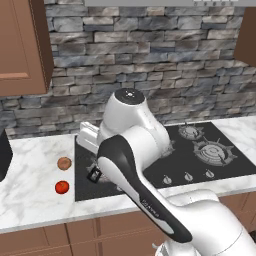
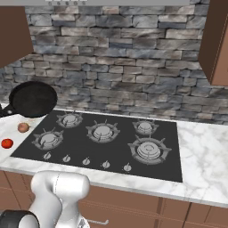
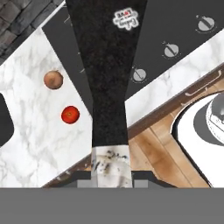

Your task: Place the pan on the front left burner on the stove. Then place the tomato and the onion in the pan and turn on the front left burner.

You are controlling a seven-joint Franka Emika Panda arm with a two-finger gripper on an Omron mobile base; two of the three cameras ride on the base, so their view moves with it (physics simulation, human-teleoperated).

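Observation:
In the hand view my gripper [image 3: 111, 173] is shut on the grey tip of the pan's handle, and the black pan [image 3: 107, 65] stretches away from it above the stove [image 3: 175, 22]. In the right base view the pan [image 2: 33, 99] hangs tilted, its face showing, above the counter at the stove's back left corner. The front left burner [image 2: 48, 139] is bare. On the white counter to the left of the stove [image 2: 111, 151] lie the onion [image 2: 23, 127] [image 1: 64, 163] [image 3: 53, 80] and, nearer the front edge, the tomato [image 2: 6, 143] [image 1: 62, 187] [image 3: 70, 114].
Small silver knobs [image 2: 86, 161] line the stove's front edge. Other burners [image 2: 149, 150] lie to the right. A dark appliance [image 1: 4, 155] stands at the counter's far left. Wooden wall cabinets [image 1: 22, 45] hang at both sides, above the stone wall.

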